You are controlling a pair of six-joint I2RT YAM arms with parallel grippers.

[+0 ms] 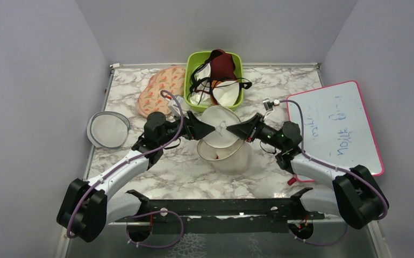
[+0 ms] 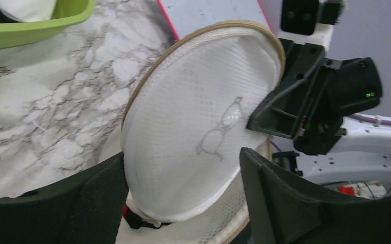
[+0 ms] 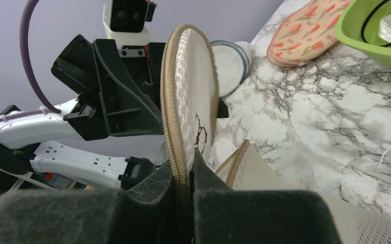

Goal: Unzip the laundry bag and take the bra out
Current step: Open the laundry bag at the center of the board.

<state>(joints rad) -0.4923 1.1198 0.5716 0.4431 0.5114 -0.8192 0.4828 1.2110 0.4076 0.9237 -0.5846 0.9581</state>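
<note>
The laundry bag (image 1: pixel 230 160) stands unzipped at the table's middle, its round lid (image 1: pixel 221 128) raised on edge, black-marked face showing. My right gripper (image 1: pixel 236 130) is shut on the lid's zip rim (image 3: pixel 179 152). My left gripper (image 1: pixel 210 129) is open at the lid's left edge; in the left wrist view (image 2: pixel 182 155) its fingers stand wide apart on either side of the lid (image 2: pixel 198 127). A bit of the red bra (image 1: pixel 216 157) with a black strap shows inside the bag's base, also under the lid in the left wrist view (image 2: pixel 128 212). Most of it is hidden.
A green bin (image 1: pixel 194 80) behind the bag holds a maroon garment (image 1: pixel 222 63) and white cloths. Pink floral pads (image 1: pixel 159 88) lie to its left. A grey-rimmed mesh disc (image 1: pixel 108 130) lies at the far left. A pink-framed whiteboard (image 1: pixel 336 126) lies on the right.
</note>
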